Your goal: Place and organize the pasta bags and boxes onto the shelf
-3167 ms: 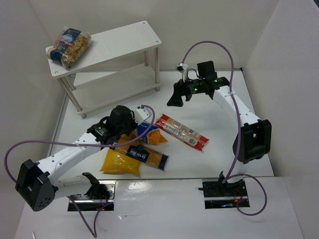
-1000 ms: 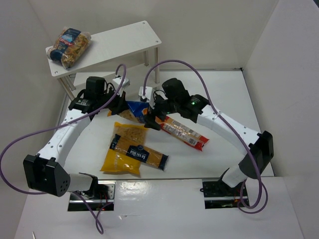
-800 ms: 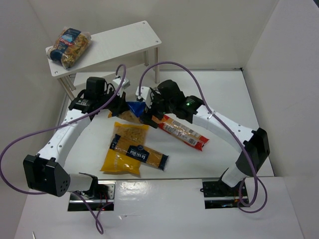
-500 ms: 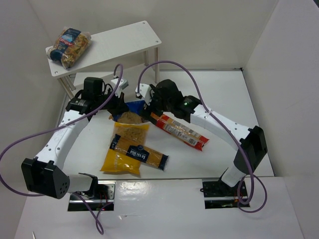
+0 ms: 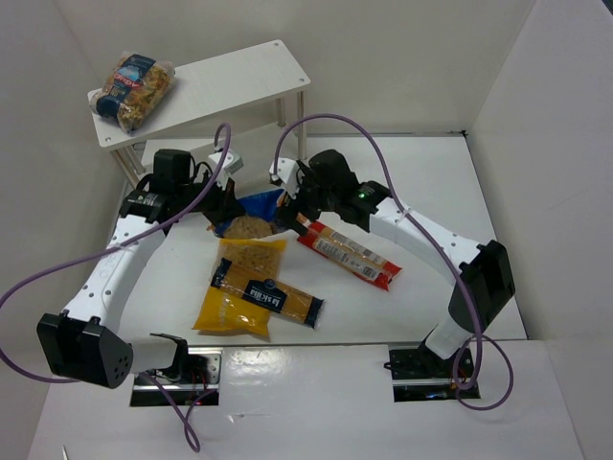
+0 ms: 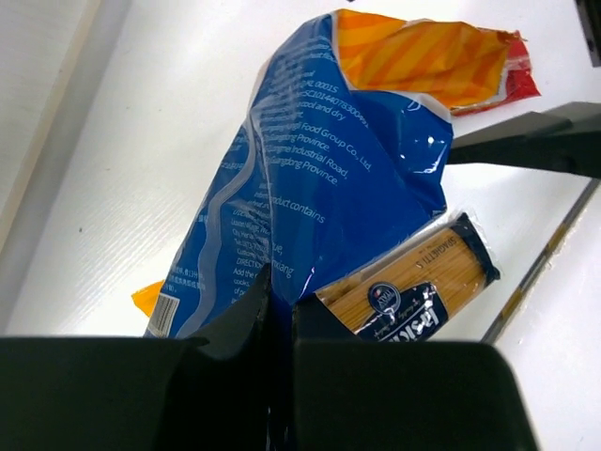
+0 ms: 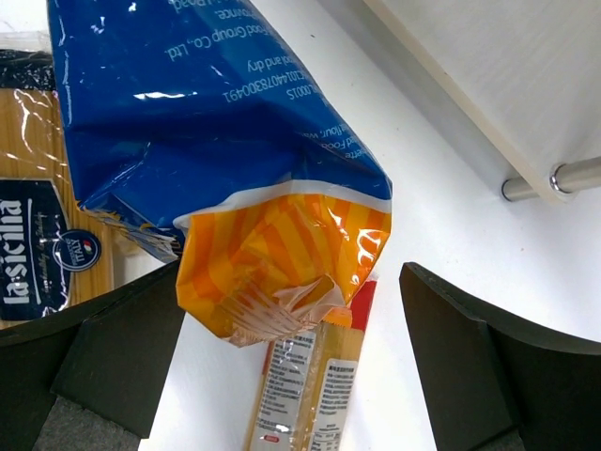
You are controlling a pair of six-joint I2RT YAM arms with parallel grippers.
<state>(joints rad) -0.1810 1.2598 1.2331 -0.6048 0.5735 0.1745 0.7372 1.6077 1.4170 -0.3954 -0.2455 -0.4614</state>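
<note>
Inside tight left pincer (image 6: 279, 299): blue bag (image 6: 329, 160)

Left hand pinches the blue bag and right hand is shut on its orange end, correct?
No: the right hand is open, fingers either side of the orange end of the blue bag (right wrist view). The left hand does pinch it.

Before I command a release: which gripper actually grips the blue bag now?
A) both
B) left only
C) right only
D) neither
B: the left gripper is shut on the edge of the blue bag, while the right gripper stands open around the orange end without clamping it.
</note>
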